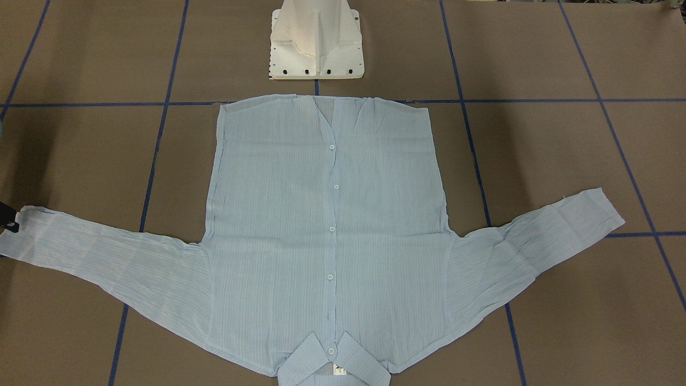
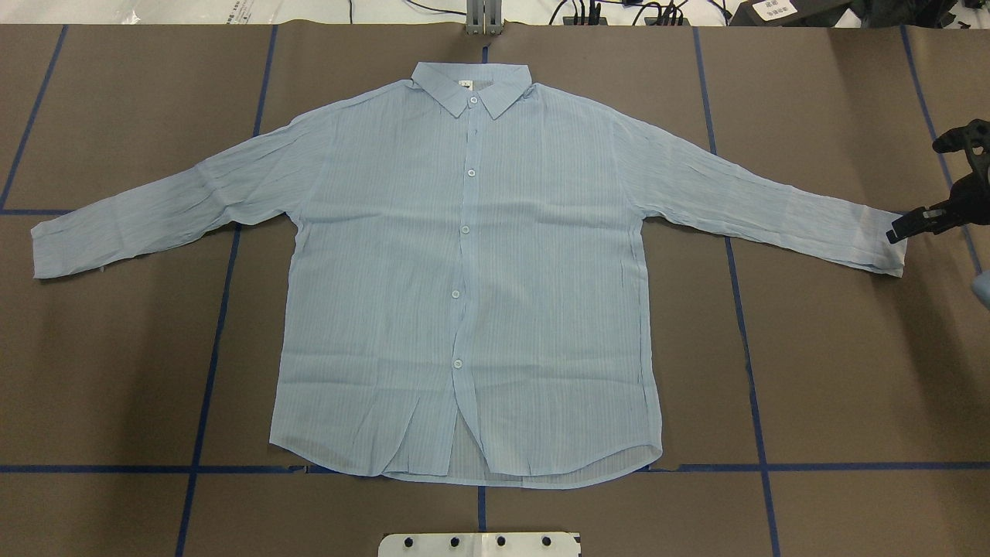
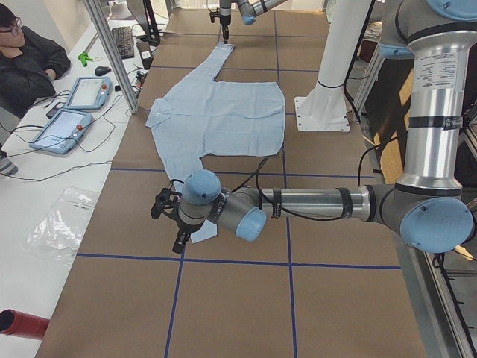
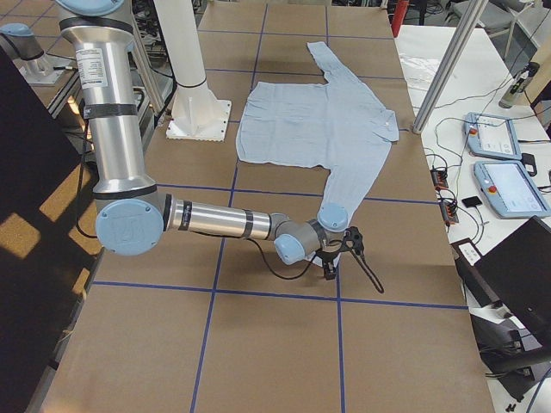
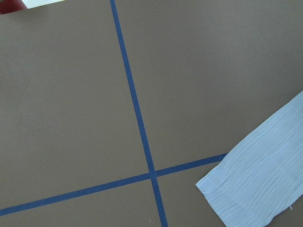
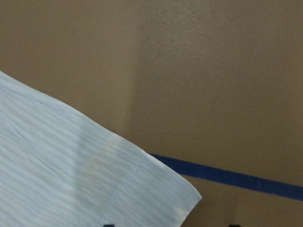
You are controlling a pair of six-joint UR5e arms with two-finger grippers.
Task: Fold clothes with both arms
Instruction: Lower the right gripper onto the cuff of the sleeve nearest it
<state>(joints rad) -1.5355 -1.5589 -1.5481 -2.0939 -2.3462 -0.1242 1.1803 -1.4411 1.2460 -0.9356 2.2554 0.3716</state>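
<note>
Overhead exterior shows the shirt [image 2: 464,271] spread flat and face up on the brown table [image 2: 835,371]. It is buttoned, with its collar [image 2: 472,83] at 12 o'clock and its hem at 6 o'clock, just short of the white pedestal base [image 2: 479,544]. One sleeve [image 2: 155,209] reaches toward 9 o'clock and the other sleeve [image 2: 773,201] toward 3 o'clock, each slanting a little toward the hem. 5 white buttons [image 2: 465,229] run down the front. Blue tape [image 2: 209,348] marks the table in a grid.

At the view's 3 o'clock edge the right gripper [image 2: 913,223] sits at the end of that side's cuff [image 2: 885,244]. Whether it touches the cloth cannot be told. In the right wrist view the cuff lies flat toward 7 o'clock. 2 dark fingertips [image 6: 109,225] just show at the bottom edge, set wide apart with nothing pinched, and the cuff's corner lies between them.

In the exterior left view the left arm [image 3: 313,203] stretches well above the table, its left gripper [image 3: 173,231] above and beside the near cuff [image 3: 203,233]. From there I cannot tell how far its fingers are spread. The left wrist view takes in the table, a tape crossing and that cuff at 4 o'clock.
</note>
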